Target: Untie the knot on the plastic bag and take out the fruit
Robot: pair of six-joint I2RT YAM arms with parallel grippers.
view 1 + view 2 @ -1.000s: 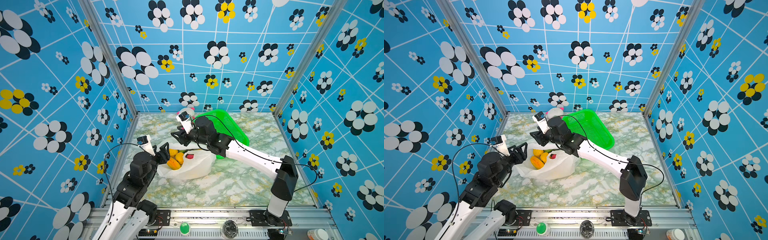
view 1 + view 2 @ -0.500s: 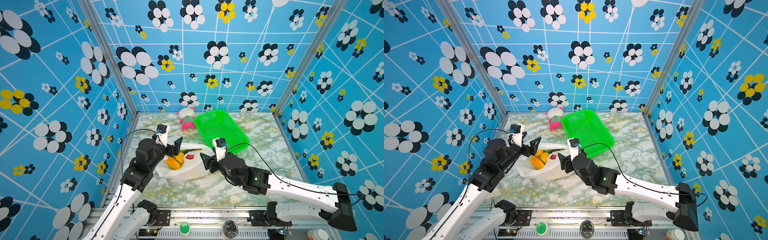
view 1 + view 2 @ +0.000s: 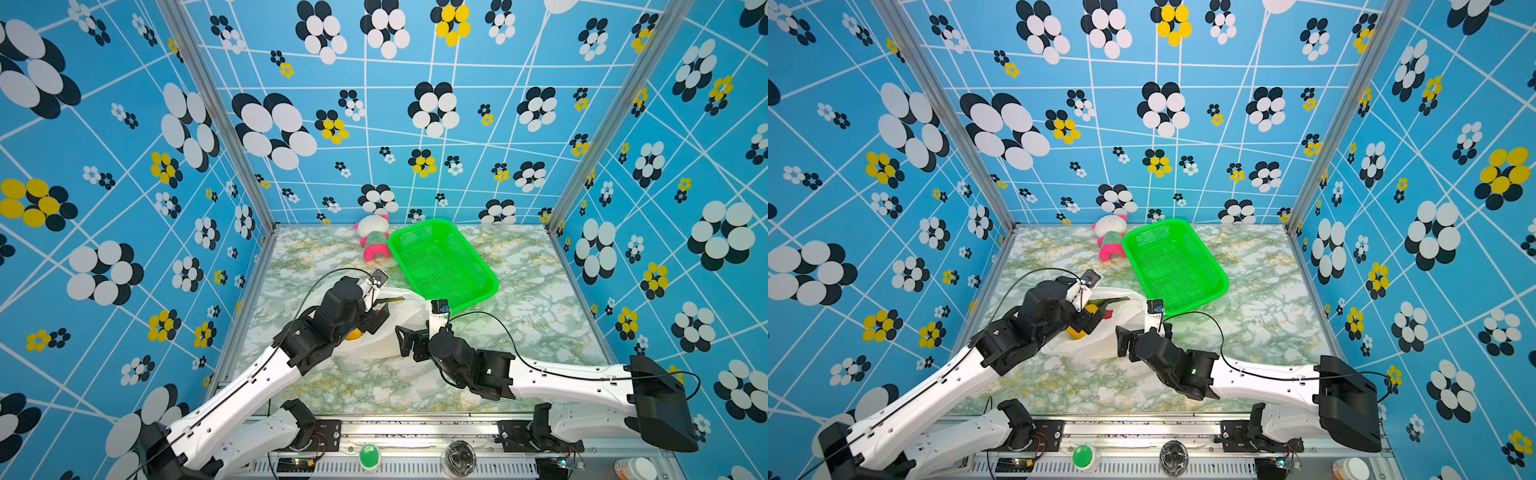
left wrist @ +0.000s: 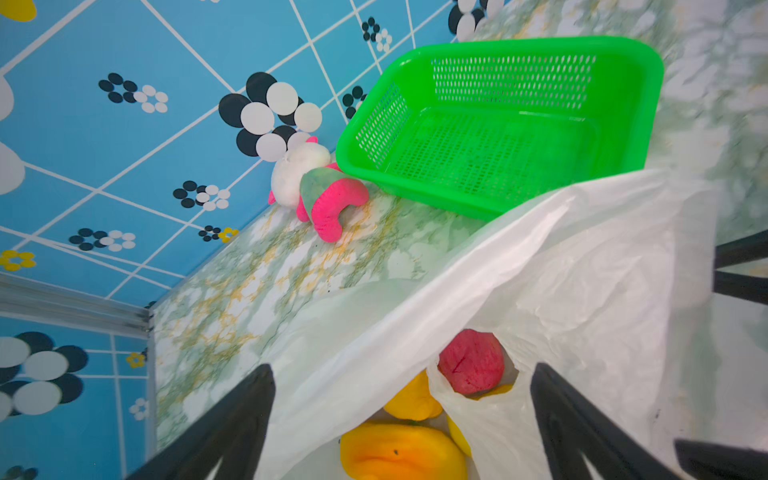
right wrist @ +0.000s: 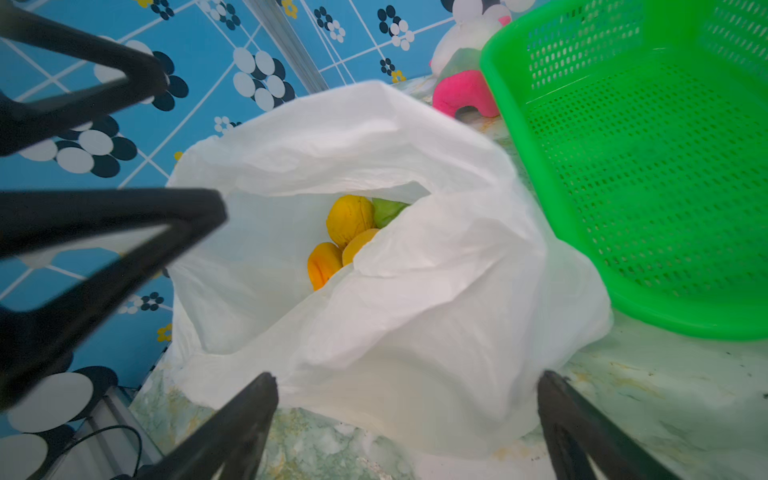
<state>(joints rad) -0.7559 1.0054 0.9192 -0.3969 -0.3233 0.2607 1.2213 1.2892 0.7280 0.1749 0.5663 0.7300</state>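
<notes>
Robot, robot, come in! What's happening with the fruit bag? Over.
Jaws open on left gripper and right gripper. Mouth of plastic bag open, fruit inside. Loose bag fold partly covers fruit.

plastic bag [image 5: 415,332] gaping, green basket [image 5: 511,137] just beside

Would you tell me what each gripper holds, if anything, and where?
Nothing: left gripper and right gripper both stand open at the thin crinkly white plastic bag.

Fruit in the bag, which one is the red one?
The round pinkish-red fruit, showing through a gap in the plastic bag in the left wrist view. Its neighbours there are a yellow fruit and a yellow-orange fruit.
</notes>
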